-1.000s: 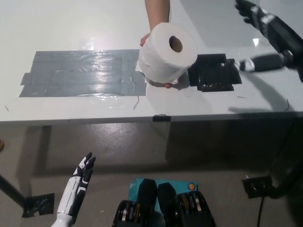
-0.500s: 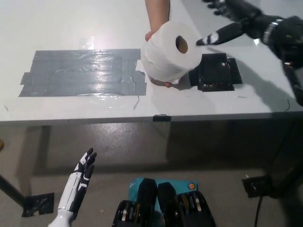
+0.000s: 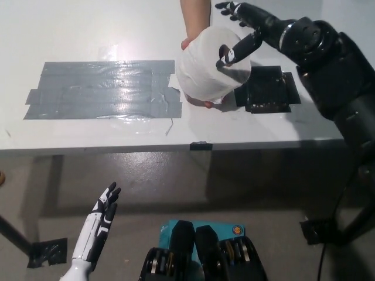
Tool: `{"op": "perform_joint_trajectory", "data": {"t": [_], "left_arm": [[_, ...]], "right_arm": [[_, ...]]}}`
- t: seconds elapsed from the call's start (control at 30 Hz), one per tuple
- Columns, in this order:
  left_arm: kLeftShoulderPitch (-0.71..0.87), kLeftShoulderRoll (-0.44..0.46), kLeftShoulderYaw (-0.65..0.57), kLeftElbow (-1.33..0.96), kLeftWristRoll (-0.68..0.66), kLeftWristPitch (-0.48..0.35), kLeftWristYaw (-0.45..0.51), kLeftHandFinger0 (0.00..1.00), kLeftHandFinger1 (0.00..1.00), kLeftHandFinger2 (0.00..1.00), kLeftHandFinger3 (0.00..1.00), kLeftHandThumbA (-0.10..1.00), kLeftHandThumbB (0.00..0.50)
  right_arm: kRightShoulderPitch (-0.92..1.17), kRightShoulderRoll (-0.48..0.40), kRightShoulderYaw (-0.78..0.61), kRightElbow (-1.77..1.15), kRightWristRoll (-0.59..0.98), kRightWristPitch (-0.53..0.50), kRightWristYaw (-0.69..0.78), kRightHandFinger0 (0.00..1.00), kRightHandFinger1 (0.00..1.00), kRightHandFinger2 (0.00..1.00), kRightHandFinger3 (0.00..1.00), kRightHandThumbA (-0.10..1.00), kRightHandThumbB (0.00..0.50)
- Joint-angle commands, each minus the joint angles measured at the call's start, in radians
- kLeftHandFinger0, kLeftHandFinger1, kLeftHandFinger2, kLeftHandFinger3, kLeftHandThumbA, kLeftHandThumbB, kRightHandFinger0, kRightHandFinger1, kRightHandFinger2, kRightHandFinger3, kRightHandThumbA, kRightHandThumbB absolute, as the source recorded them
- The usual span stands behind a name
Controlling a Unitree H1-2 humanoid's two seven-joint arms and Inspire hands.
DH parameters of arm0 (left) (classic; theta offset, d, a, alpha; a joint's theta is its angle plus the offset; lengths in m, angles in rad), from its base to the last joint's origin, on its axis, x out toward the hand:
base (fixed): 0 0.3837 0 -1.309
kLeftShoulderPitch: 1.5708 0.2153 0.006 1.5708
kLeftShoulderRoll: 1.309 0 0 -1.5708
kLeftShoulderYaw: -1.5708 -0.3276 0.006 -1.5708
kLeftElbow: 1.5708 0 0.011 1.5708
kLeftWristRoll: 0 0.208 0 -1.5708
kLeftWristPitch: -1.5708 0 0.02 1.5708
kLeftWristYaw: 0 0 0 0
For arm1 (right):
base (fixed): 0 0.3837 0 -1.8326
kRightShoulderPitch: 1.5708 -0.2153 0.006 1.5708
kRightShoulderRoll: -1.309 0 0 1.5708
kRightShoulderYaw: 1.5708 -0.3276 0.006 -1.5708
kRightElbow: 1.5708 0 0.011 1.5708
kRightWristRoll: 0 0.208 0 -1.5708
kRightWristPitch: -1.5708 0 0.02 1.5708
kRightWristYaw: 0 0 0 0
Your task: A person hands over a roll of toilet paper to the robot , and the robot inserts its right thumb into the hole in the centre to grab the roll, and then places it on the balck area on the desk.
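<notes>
Fingers spread, the right hand [image 3: 249,26] puts its thumb at the toilet paper roll [image 3: 210,67] hole; left hand [image 3: 101,216] rests open, low

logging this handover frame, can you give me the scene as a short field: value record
roll: toilet paper roll held above the desk by a person's hand, hole facing the camera
right hand: black right hand open, fingers spread, thumb tip at the roll's hole
left hand: white left hand open, resting low, below the desk edge
black area: black patch beside the roll, nothing on it
grey tape: taped patch left of the roll
</notes>
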Motion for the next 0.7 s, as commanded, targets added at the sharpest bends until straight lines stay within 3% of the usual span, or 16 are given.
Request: {"op": "perform_joint_trajectory", "data": {"t": [0.0,0.2,0.3,0.47,0.57,0.67], "left_arm": [[-0.015,0.008,-0.005,-0.03,0.011,-0.048,0.022,1.0,1.0,1.0,1.0,1.0,0.141],[-0.007,0.008,-0.006,-0.036,0.009,-0.04,0.016,1.0,1.0,1.0,1.0,1.0,0.154],[-0.005,0.008,-0.008,-0.033,0.013,-0.047,0.017,1.0,1.0,1.0,1.0,1.0,0.15],[-0.003,0.01,-0.007,-0.036,0.021,-0.04,0.022,1.0,1.0,1.0,1.0,1.0,0.145],[0.0,0.008,-0.007,-0.038,0.027,-0.035,0.023,1.0,1.0,1.0,1.0,1.0,0.158],[0.004,0.009,-0.008,-0.039,0.028,-0.036,0.021,1.0,1.0,1.0,1.0,1.0,0.163]], "right_arm": [[-0.095,0.001,-0.012,0.042,-0.041,-0.095,-0.066,1.0,1.0,1.0,1.0,1.0,0.35],[-0.102,0.001,-0.015,0.082,-0.055,-0.126,-0.082,1.0,1.0,1.0,1.0,1.0,0.344],[-0.106,-0.004,-0.035,0.087,-0.05,-0.127,-0.097,1.0,1.0,1.0,1.0,1.0,0.385],[-0.125,-0.019,-0.035,0.099,-0.069,-0.142,-0.083,1.0,1.0,1.0,1.0,1.0,0.366],[-0.136,-0.031,-0.039,0.067,-0.075,-0.097,-0.068,1.0,1.0,1.0,1.0,1.0,0.351],[-0.141,-0.033,-0.045,0.053,-0.076,-0.086,-0.06,1.0,1.0,1.0,1.0,1.0,0.362]]}}
